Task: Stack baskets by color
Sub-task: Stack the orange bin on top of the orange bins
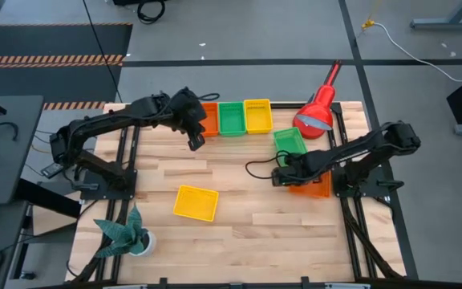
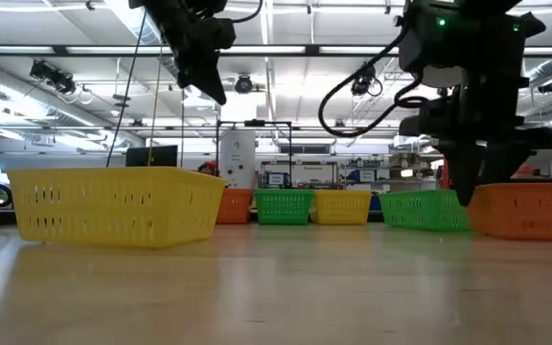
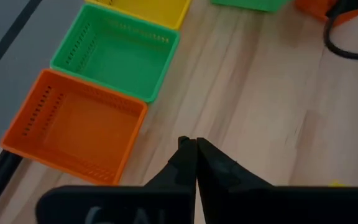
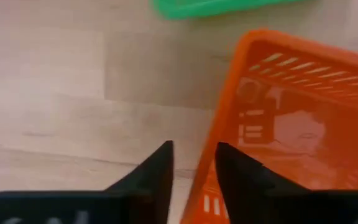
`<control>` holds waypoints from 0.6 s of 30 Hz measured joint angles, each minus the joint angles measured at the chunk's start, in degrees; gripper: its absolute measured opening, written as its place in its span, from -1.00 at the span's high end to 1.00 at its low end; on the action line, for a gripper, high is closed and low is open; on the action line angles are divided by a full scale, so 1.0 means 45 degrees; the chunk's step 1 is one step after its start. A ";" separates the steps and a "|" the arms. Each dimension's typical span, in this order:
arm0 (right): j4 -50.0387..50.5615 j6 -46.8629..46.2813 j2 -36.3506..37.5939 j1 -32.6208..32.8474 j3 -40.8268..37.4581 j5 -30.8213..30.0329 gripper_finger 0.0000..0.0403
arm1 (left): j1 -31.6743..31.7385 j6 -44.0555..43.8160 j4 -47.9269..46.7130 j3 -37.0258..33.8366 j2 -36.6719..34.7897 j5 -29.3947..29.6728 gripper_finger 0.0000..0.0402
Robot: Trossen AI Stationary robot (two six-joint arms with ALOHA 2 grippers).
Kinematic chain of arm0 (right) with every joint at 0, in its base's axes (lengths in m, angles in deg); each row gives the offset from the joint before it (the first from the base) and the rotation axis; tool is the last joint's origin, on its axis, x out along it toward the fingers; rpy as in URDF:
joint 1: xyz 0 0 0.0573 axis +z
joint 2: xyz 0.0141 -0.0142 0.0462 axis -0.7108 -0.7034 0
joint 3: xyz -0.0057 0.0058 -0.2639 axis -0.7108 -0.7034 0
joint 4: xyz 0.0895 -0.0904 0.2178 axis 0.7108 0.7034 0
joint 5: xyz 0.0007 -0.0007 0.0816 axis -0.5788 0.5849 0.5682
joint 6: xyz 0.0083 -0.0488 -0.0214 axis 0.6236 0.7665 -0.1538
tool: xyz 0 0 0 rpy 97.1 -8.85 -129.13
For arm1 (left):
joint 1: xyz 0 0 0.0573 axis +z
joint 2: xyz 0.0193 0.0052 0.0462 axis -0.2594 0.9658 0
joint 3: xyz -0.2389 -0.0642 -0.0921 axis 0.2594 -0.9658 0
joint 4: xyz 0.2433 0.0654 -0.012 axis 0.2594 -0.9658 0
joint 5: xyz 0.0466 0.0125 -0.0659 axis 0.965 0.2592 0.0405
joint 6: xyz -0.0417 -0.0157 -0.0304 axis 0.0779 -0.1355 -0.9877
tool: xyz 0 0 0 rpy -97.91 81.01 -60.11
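My right gripper [image 4: 191, 163], fingers parted and holding nothing, hangs astride the left wall of the orange basket [image 4: 303, 124], which lies at the table's right edge beside a green basket [image 1: 289, 140], far from my shut, empty left gripper [image 1: 196, 141] hovering by the back row.

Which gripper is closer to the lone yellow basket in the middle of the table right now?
Left, narrowly. The left gripper hangs above and behind the yellow basket, near the back row; the right gripper sits off to its side, at the orange basket.
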 joint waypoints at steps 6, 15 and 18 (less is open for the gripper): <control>-0.1519 0.0807 -0.0896 0.0784 0.1168 0.0825 0.93 | 0.0000 0.0010 -0.0899 0.0000 -0.0074 0.0001 0.92; -0.5382 0.6249 -0.3183 0.1321 0.3888 0.0936 0.94 | -0.0513 0.0112 -0.2449 -0.0019 -0.0619 -0.0020 0.97; -0.5610 0.9184 -0.4407 0.1032 0.4996 0.1275 0.94 | -0.0799 0.0160 -0.2428 0.0008 -0.0987 -0.0018 0.97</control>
